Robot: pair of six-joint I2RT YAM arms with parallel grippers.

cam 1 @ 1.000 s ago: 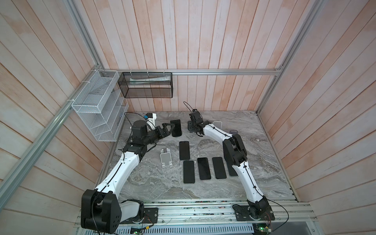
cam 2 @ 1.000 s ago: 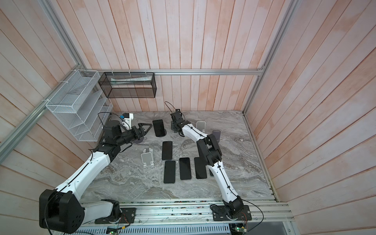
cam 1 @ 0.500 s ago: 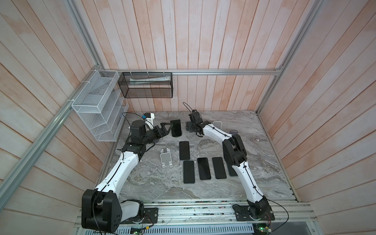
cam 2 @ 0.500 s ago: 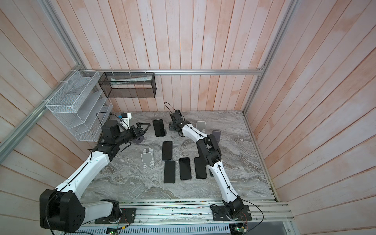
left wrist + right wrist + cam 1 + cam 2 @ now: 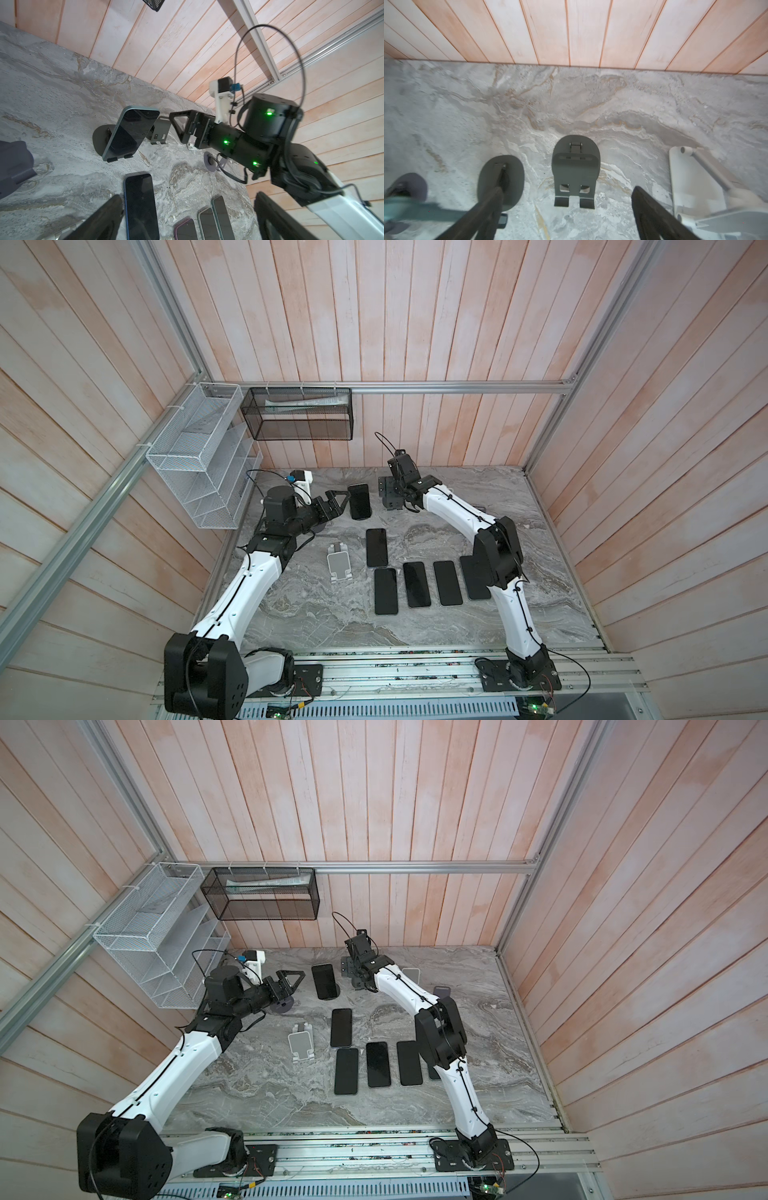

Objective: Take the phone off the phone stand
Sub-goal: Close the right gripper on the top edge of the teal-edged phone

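Glass and metal make up the phone [image 5: 359, 502], so I think it is hard, flat and smooth. It looks thin and not heavy. It could slip out of a weak grip, and it could crack if it falls. It leans back on the dark phone stand [image 5: 98, 137], with its bottom edge in the stand's two little hooks. It has not been lifted off yet.

The best place to hold it is probably its two long side edges, up high, away from the hooks. Then it should go up and out, not straight forward. The stand looks light and might tip if the phone drags on it.

The left gripper [image 5: 297, 982] is just beside the phone stand, next to the phone's long edge. Its fingers [image 5: 104, 216] are wide apart and hold nothing. The phone is near them but not between them, and a small gap shows in a top view.

The right gripper [image 5: 568, 190] is on the other side of the phone stand, above an empty stand [image 5: 575, 166]. Its fingers [image 5: 648, 207] are wide apart too, with nothing in them. The phone is off to one side of them.

Five other phones [image 5: 376, 547] lie flat on the table [image 5: 311, 614] in front of the phone stand.
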